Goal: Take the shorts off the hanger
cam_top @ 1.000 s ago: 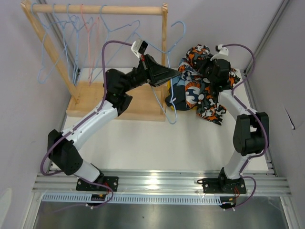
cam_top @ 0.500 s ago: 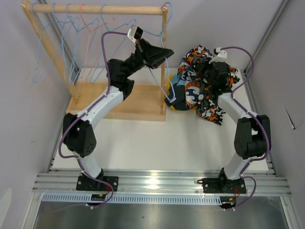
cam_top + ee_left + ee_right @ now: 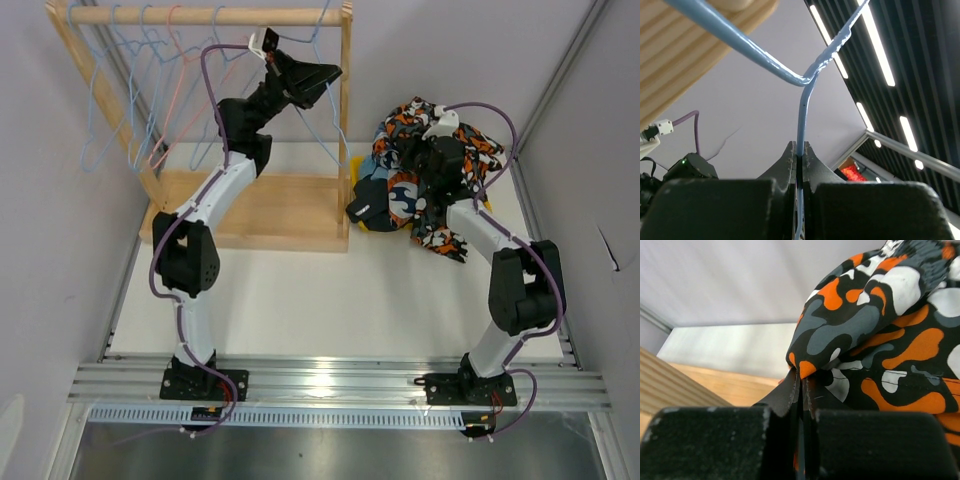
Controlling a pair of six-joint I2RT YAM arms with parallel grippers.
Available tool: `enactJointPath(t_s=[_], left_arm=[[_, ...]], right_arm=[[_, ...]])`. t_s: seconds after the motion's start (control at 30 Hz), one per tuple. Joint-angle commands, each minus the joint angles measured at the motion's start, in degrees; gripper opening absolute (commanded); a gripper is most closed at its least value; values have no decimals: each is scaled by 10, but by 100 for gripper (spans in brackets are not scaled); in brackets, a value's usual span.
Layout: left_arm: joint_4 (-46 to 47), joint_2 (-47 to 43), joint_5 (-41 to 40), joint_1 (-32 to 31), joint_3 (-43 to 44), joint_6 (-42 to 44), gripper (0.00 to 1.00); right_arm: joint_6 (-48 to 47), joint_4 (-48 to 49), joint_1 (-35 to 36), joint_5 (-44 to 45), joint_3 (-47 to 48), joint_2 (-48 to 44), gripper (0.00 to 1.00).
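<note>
**Left gripper** (image 3: 800, 150): the jaws are closed flat on the wire of a light-blue hanger (image 3: 801, 107), just below the twist where its two shoulders meet. This grip fixes the hanger's orientation. The gripper holds it high beside the right post of the wooden rack (image 3: 270, 215), just under the rail, and the wire trails down along that post. Its lower end reaches toward the foot of the post. Whether it is caught in cloth there cannot be told.

**Right gripper** (image 3: 801, 377): the jaws are closed on a folded edge of the blotch-print shorts (image 3: 880, 340), which are orange, black and white. The probable purpose is to anchor the cloth low while the other arm carries the hanger high, so that the two part.

**Heap of shorts** (image 3: 440, 235): it lies on the table (image 3: 300, 300) just right of the rack's right post, off the rail. The blue-and-orange print pair (image 3: 400, 190) is on the side facing the rack. A dark fold (image 3: 365, 205) lies nearest the rack's base.

**Bare hangers** (image 3: 130, 70): these hang from the rail toward the rack's left end.

By appearance, the separation is at or near completion. The next move is to let go of the hanger, leaving it hung on the rail.
</note>
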Motion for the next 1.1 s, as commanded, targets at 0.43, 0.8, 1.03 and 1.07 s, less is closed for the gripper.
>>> enactJointPath(t_s=[0.43,0.8,1.03,1.07], left_arm=[[99,-66,-68,24,-192,-61,0],[33,-144,-23,22,-261,-6,99],[5,-228,-21,22,-341,24,100],[-13,-240,-23,22,-375,39,99]], right_arm=[[-3,23,28,43,-72,-68,0],[-19,-152,26,127,163,38,98],[4,-179,30,145,155,-9,100],[4,-179,37,146,132,-22,99]])
